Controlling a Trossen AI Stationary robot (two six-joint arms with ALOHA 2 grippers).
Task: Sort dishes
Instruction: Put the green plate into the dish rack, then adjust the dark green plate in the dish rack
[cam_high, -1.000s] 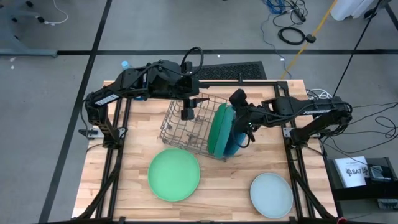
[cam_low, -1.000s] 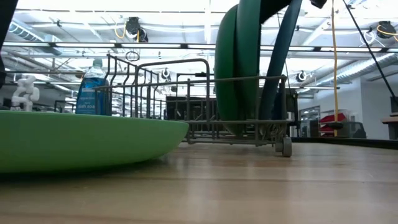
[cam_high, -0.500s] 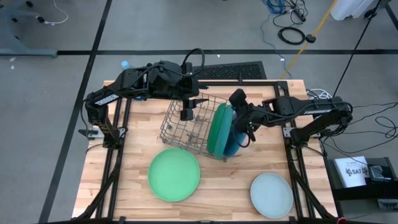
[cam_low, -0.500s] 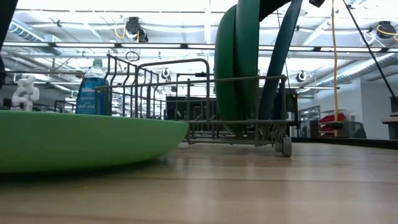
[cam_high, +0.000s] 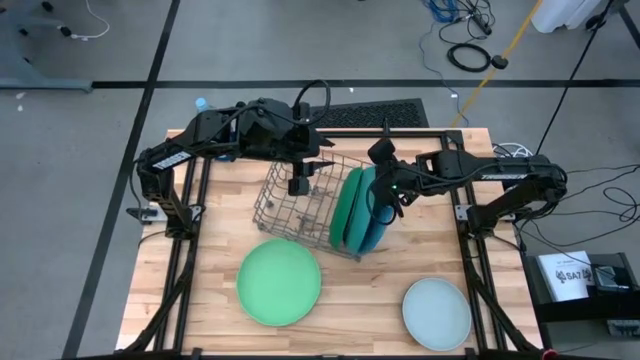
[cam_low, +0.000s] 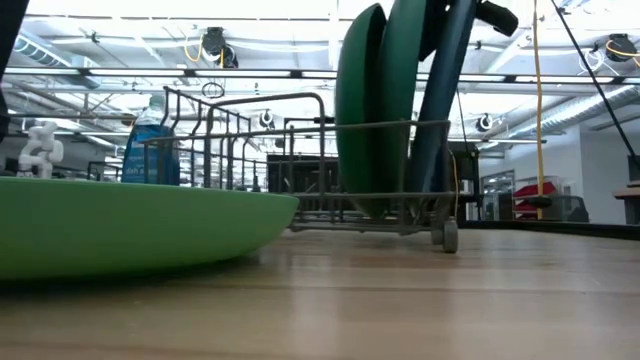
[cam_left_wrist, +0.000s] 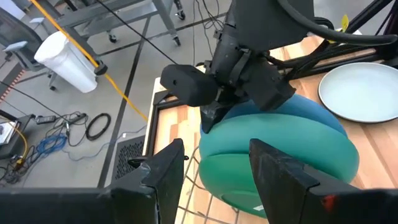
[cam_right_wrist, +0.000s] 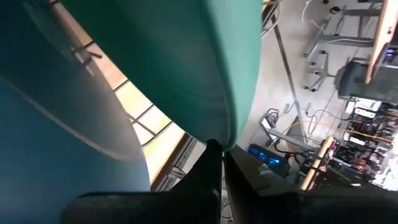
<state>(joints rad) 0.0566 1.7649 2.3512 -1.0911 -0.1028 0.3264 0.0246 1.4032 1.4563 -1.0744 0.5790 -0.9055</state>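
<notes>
The large lettering on the white box in the high view reads roughly "SA7"; the blue plastic bottle's (cam_low: 150, 140) label print is too small to make out.

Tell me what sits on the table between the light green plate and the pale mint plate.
Nothing: in the high view, only bare wood separates the light green plate from the pale mint plate.

We count three plates standing in one wire rack (cam_high: 305, 203), one light green plate (cam_high: 279, 281), one pale mint plate (cam_high: 436, 312) and one blue bottle (cam_low: 150, 142).
</notes>
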